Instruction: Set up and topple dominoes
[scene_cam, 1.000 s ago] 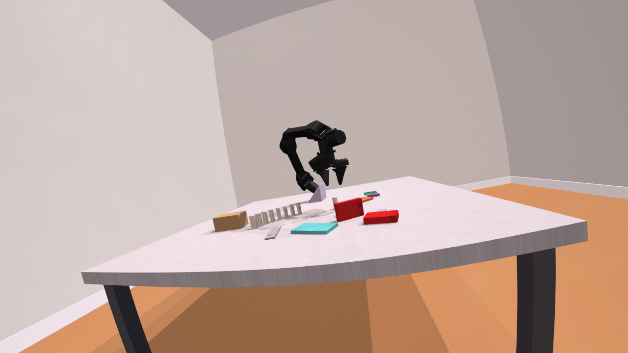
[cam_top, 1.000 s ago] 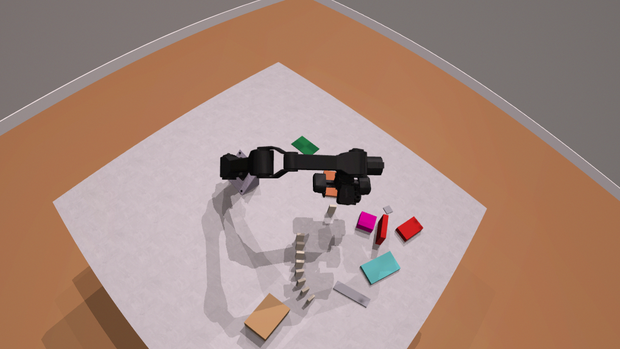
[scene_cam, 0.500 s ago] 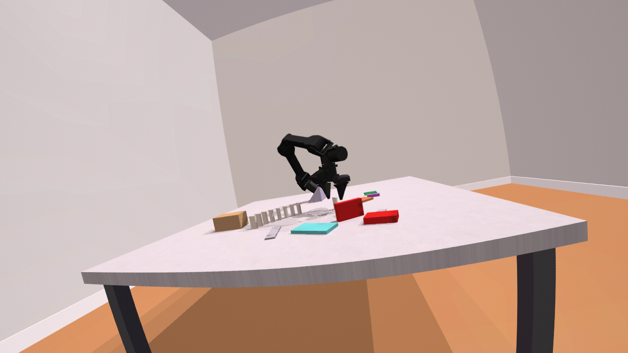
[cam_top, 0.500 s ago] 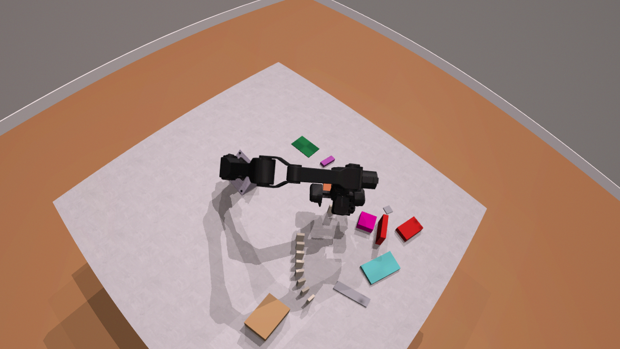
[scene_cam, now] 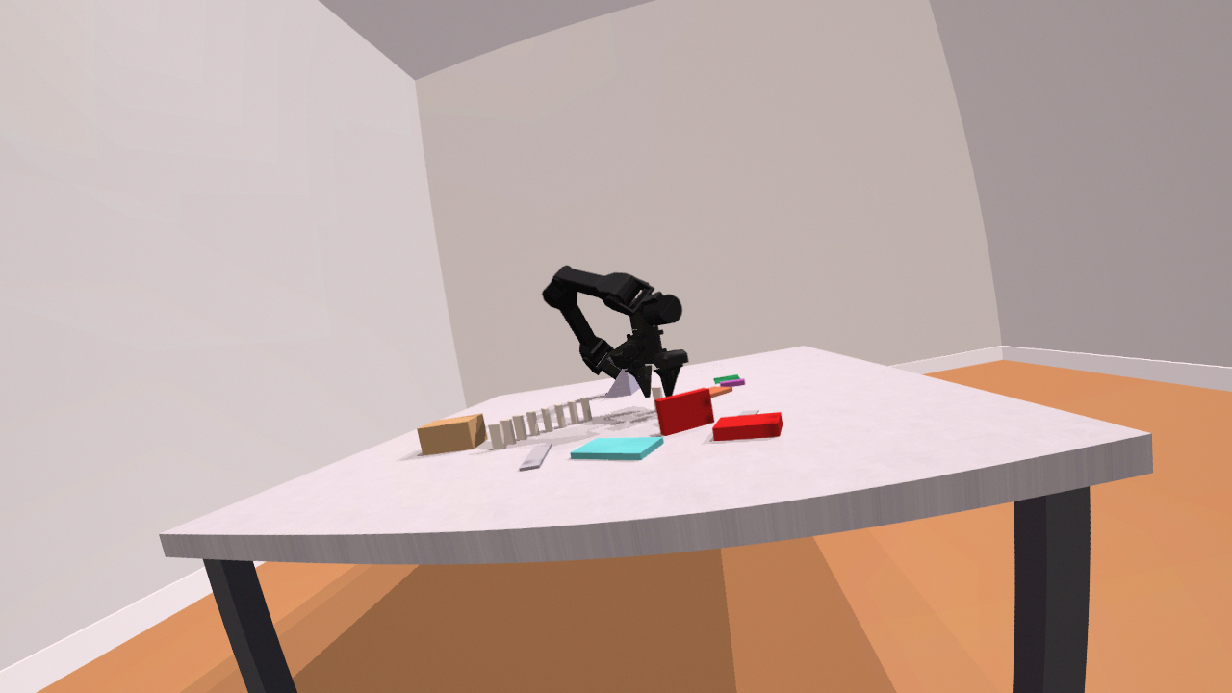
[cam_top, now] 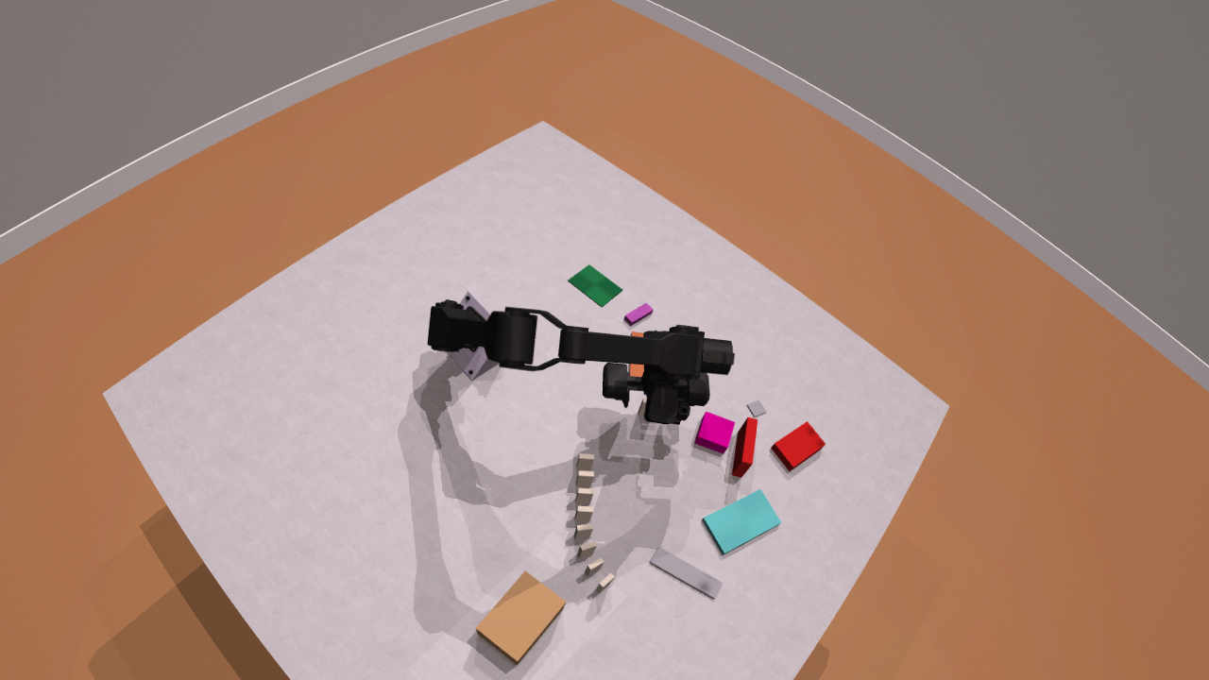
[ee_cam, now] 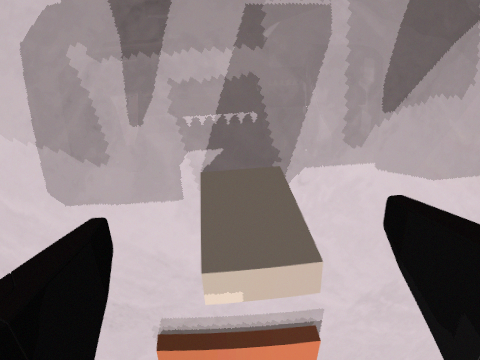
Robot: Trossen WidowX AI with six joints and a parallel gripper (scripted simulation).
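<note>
1. Top view: from where I stand, the single arm reaches out over the table (cam_top: 279, 364), its gripper (cam_top: 646, 402) beyond the near end of the curved row of standing dominoes (cam_top: 585, 495) and off to one side. A pale sliver of the loose domino (cam_top: 641, 410) shows under the wrist, apart from the row; the rest is hidden. The pink block (cam_top: 715, 431) sits close on the other side.

2. Exterior view: the fingers point down, wide apart, with the loose domino (scene_cam: 656, 394) upright between or just behind them, its lower part hidden by the upright red block (scene_cam: 684, 412). The row (scene_cam: 532, 422) is up, to the left of the gripper (scene_cam: 657, 395).

3. Wrist view: this one settles the approach. The jaws are spread well open, a little short of their full reach, and have hold of nothing. The loose domino (ee_cam: 261, 222) lies in the gap between the fingertips, with space on both sides, its long axis upright. Its broad face runs across from finger to finger, so closing should meet the narrow edges. The orange block (ee_cam: 238, 351) lies just beside it. I'd judge this is the lead-up to a grasp: centre, lower if needed, then close evenly, lest one finger tip the domino first.
</note>
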